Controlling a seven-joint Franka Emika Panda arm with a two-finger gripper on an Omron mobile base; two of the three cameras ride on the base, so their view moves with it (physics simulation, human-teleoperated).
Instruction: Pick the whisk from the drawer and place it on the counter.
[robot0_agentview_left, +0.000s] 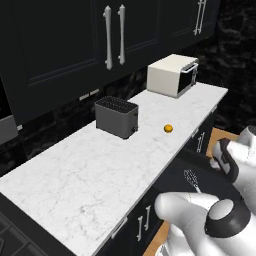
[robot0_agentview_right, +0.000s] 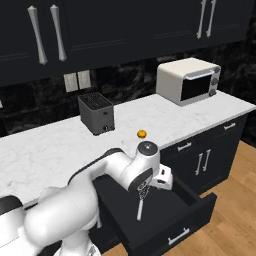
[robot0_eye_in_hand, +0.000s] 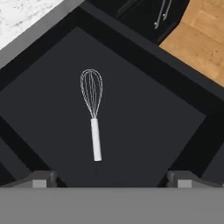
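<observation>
The drawer (robot0_agentview_right: 167, 239) stands pulled out below the counter (robot0_agentview_right: 50, 145), and the slim silver whisk (robot0_eye_in_hand: 95, 138) lies flat on its dark floor (robot0_eye_in_hand: 144, 127), wire head toward the counter edge. My gripper (robot0_eye_in_hand: 111, 181) hangs above the drawer, open and holding nothing, with the whisk's handle end just ahead of the gap between the fingertips. From the right base, the gripper (robot0_agentview_right: 143, 194) points down right over the whisk (robot0_agentview_right: 140, 210). From the left base, the whisk's head (robot0_agentview_left: 192, 180) peeks out beside my arm inside the drawer (robot0_agentview_left: 175, 172). The white marble counter (robot0_agentview_left: 100, 165) runs above.
On the counter stand a dark toaster (robot0_agentview_right: 96, 113), a white microwave (robot0_agentview_right: 189, 80) and a small orange ball (robot0_agentview_right: 142, 133) near the front edge. Black cabinet doors (robot0_agentview_right: 202, 162) sit right of the drawer. Wooden floor (robot0_agentview_right: 235, 175) lies beyond.
</observation>
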